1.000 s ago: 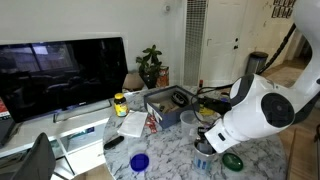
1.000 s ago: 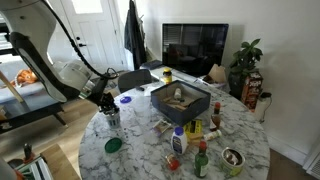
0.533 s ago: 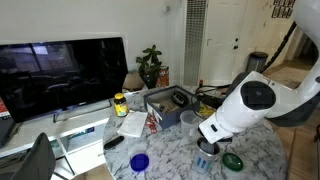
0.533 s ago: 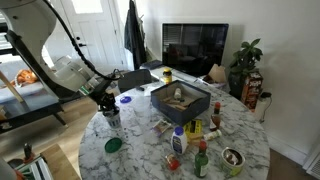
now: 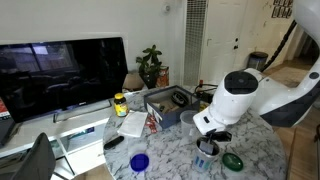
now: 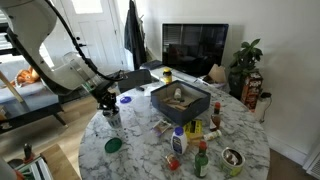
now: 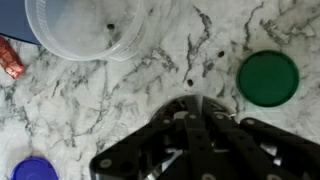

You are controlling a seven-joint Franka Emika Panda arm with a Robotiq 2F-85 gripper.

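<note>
My gripper (image 7: 190,108) is shut, its black fingers nearly together and pointing down into the mouth of a cup (image 7: 158,110) on the marble table (image 7: 120,90). Whether anything thin is pinched between the tips cannot be told; something metallic glints inside the cup. In both exterior views the gripper (image 5: 206,143) (image 6: 108,104) stands directly above the cup (image 5: 204,160) (image 6: 113,120). A green lid (image 7: 268,77) (image 5: 232,160) (image 6: 113,145) lies flat close beside the cup. A blue lid (image 7: 35,170) (image 5: 139,161) (image 6: 125,99) lies farther off.
A clear plastic tub (image 7: 85,25) stands just beyond the cup, a red packet (image 7: 8,57) at its side. A grey box (image 5: 170,103) (image 6: 180,100) fills the table's middle. Bottles and jars (image 6: 195,150) crowd one edge. A television (image 5: 60,75) stands behind.
The arm's white upper body has swung over and risen above the table while the gripper stayed shut over the cup.
</note>
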